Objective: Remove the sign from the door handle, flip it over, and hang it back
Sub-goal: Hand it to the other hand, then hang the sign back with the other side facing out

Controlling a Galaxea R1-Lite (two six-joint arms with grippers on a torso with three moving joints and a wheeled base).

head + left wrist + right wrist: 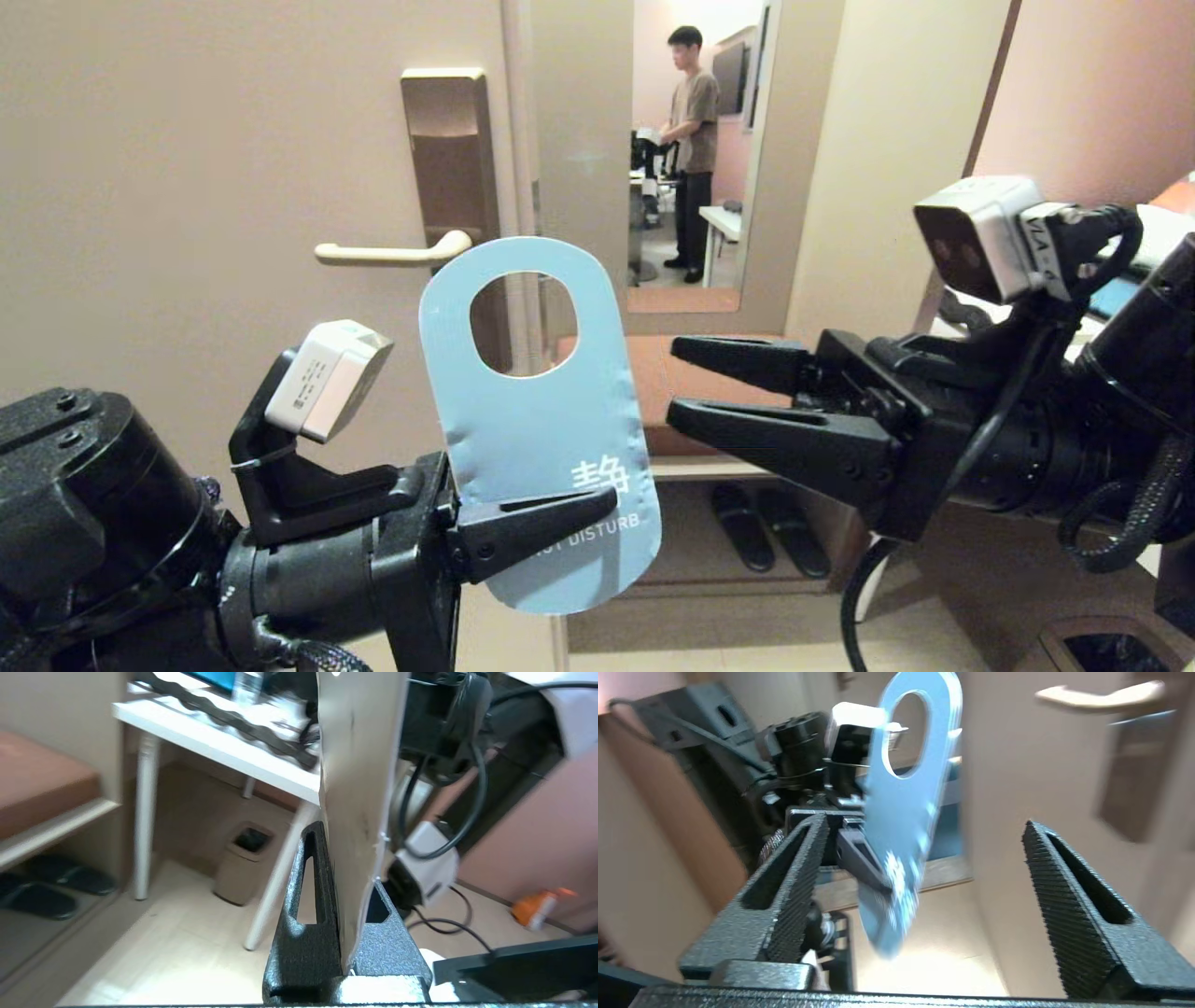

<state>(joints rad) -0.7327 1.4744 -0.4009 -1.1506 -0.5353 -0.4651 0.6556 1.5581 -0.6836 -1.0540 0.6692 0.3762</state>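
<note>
Door (187,187) fills the left of the head view, its handle (392,250) bare. Left gripper (560,523) pinches the lower half of the sign (537,420), held upright off the handle, blue side to the head camera. Right gripper (738,392) stands wide apart, empty, just beside the sign.

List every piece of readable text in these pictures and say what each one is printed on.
"静", white character, low on the blue side of the sign.
"...T DISTURB", white line beneath it on the sign; its start is hidden behind the left gripper.
"VLA-6", partly readable, on a white label on the right wrist camera.
The label on the left wrist camera is too small to read.
</note>
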